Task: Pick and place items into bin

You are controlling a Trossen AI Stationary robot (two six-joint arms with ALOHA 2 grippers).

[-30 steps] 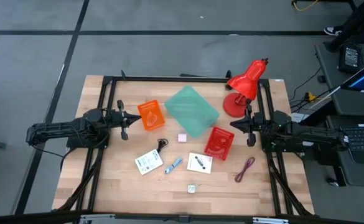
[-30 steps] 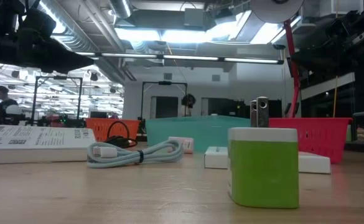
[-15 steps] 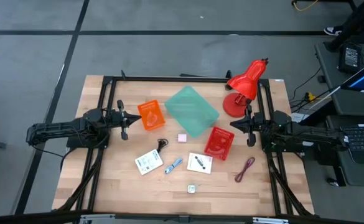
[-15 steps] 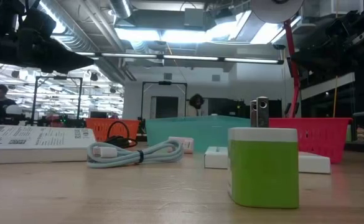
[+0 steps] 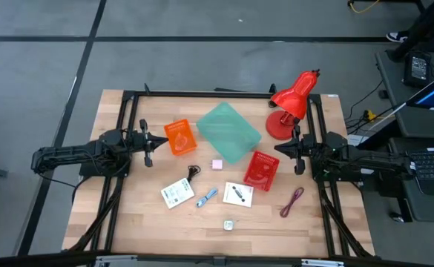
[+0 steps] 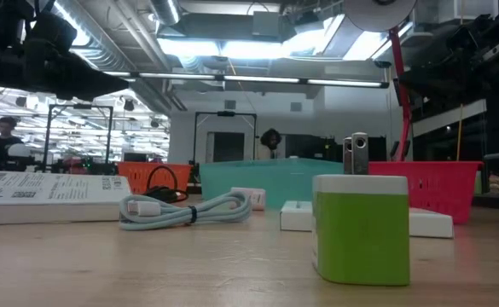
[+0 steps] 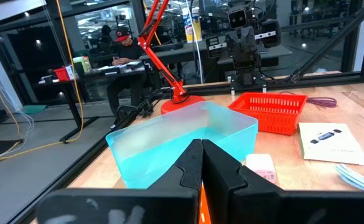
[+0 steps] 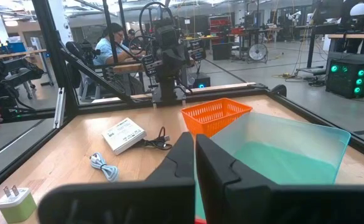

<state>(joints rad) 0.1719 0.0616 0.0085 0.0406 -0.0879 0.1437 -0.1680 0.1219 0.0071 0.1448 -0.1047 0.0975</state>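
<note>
My left gripper (image 5: 148,142) waits shut at the table's left, beside the orange basket (image 5: 179,137). My right gripper (image 5: 297,152) waits shut at the right, beside the red basket (image 5: 261,169). The loose items lie flat on the wood nearer the front edge. They are a black coiled cable (image 5: 194,172), a tiny pink cube (image 5: 217,165), two white printed boxes (image 5: 176,193) (image 5: 238,194), a blue-white cable bundle (image 5: 206,197), a maroon cable (image 5: 292,200) and a small pale square plug (image 5: 228,224). The low view shows the plug's green side (image 6: 360,226). The teal bin (image 5: 228,132) stands mid-table.
A red desk lamp (image 5: 291,104) stands at the far right corner behind my right arm. A black frame (image 5: 202,93) runs around the table. People sit at desks in the room beyond (image 8: 110,40). Bare wood lies along the near edge (image 5: 150,233).
</note>
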